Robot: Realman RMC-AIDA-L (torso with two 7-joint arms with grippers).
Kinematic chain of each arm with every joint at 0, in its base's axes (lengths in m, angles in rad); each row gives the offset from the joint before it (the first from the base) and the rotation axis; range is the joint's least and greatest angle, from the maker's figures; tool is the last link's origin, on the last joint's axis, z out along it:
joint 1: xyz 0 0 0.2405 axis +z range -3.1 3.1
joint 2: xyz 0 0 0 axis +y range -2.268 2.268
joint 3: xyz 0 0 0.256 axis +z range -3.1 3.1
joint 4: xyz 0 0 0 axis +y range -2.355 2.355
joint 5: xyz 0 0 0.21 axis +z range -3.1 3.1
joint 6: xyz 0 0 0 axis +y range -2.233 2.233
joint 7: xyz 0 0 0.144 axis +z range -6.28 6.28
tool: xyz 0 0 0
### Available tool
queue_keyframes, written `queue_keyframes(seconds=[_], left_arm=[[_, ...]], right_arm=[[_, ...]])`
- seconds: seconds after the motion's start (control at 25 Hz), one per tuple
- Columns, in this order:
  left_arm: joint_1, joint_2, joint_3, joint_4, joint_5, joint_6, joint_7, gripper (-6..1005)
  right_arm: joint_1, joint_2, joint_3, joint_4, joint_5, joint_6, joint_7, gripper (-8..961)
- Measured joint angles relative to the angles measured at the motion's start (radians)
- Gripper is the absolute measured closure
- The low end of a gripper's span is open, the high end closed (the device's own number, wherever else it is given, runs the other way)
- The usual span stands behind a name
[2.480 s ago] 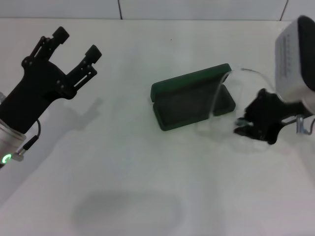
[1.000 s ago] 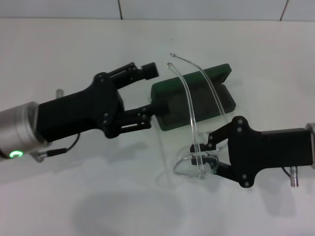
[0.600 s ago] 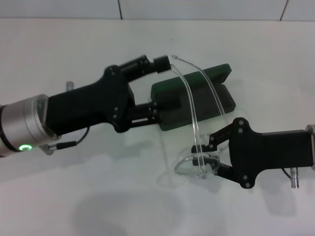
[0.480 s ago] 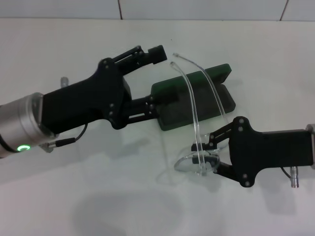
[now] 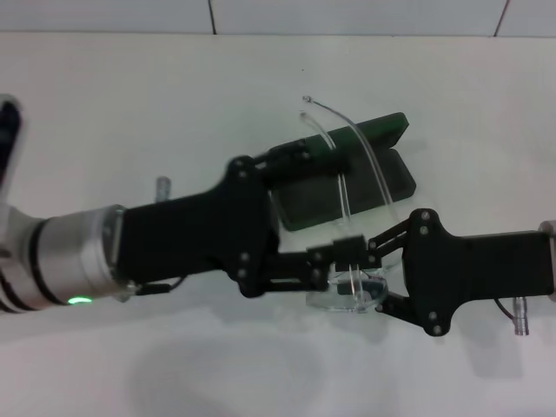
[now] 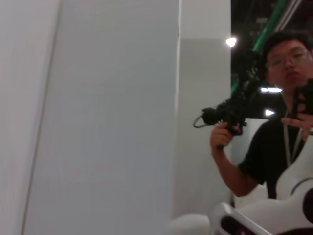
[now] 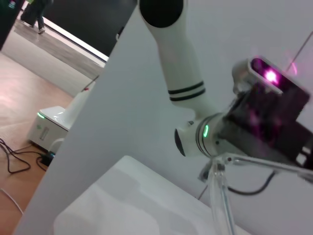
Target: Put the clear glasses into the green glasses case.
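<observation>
Both grippers meet at the lens of the glasses, in front of the open case

Right gripper (image 5: 369, 280) jaws clamped on the lens of the glasses (image 5: 352, 291); left gripper (image 5: 326, 213) spread wide, one finger beside that lens, the other over the case (image 5: 334, 178) rim, arms of the glasses passing between; risk: slick, thin, springy clear plastic could twist or slip if the fingers knock an arm, and open arms may catch the rim; case is a hard dark-green clamshell, rounded corners, dark lining, lid up, just beyond both jaws
</observation>
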Motion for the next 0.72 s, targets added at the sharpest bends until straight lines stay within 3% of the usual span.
queue_keyframes(seconds=[0.72], left_arm=[[-0.047,0.009,0.02,-0.027,0.085,-0.059,-0.168,186]], right_arm=[[0.005,-0.002,-0.002,0.025,-0.009,-0.05,-0.009,830]])
